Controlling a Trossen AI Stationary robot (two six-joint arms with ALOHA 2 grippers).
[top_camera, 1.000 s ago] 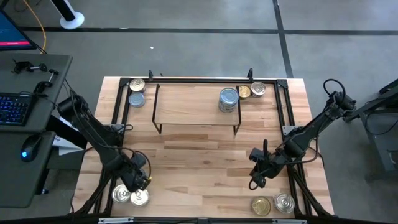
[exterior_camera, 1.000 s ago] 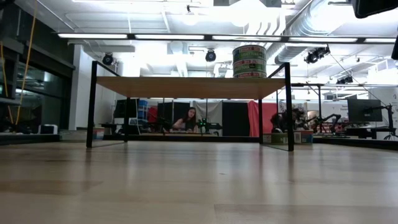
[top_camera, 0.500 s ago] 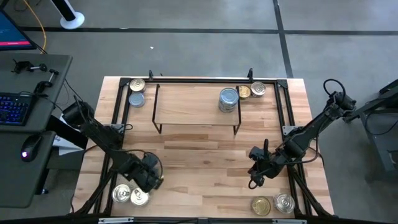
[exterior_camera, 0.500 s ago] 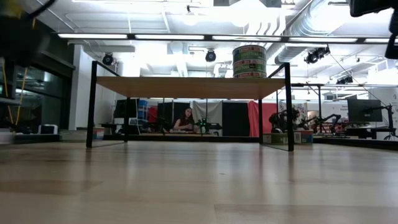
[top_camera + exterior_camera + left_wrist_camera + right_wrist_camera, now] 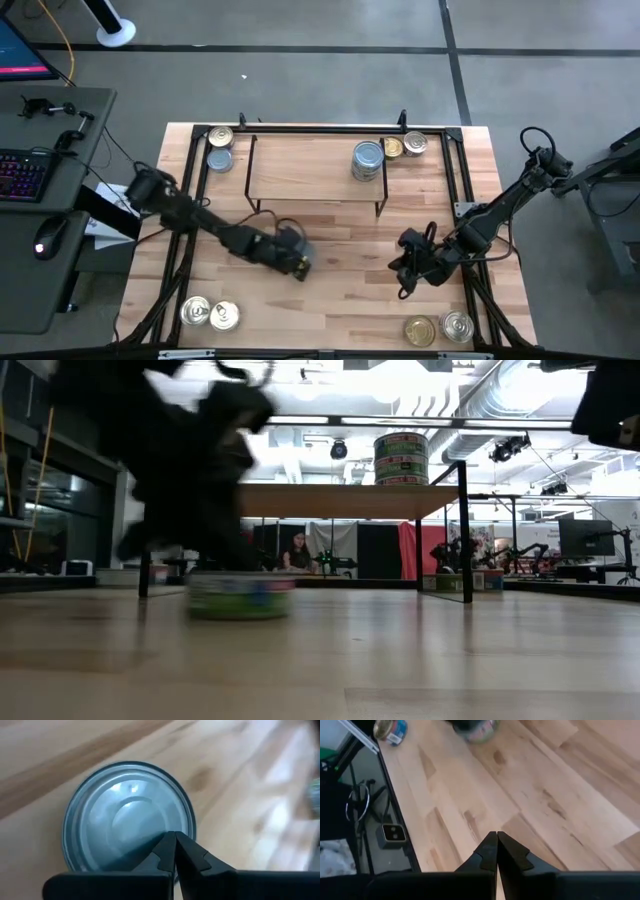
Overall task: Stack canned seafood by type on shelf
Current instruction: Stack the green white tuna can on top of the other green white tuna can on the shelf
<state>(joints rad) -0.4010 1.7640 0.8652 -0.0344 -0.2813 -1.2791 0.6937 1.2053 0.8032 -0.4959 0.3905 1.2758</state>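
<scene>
The left gripper (image 5: 174, 851), fingers pressed together, rests against a silver tin (image 5: 127, 815) lying just ahead of it, on the shelf (image 5: 315, 170) side.

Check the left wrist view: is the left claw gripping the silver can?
No, the left claw is shut, fingertips together above the can's top.

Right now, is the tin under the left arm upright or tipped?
Upright. In the low view the tin rests flat on the table; the left wrist view shows its round top square-on.
</scene>
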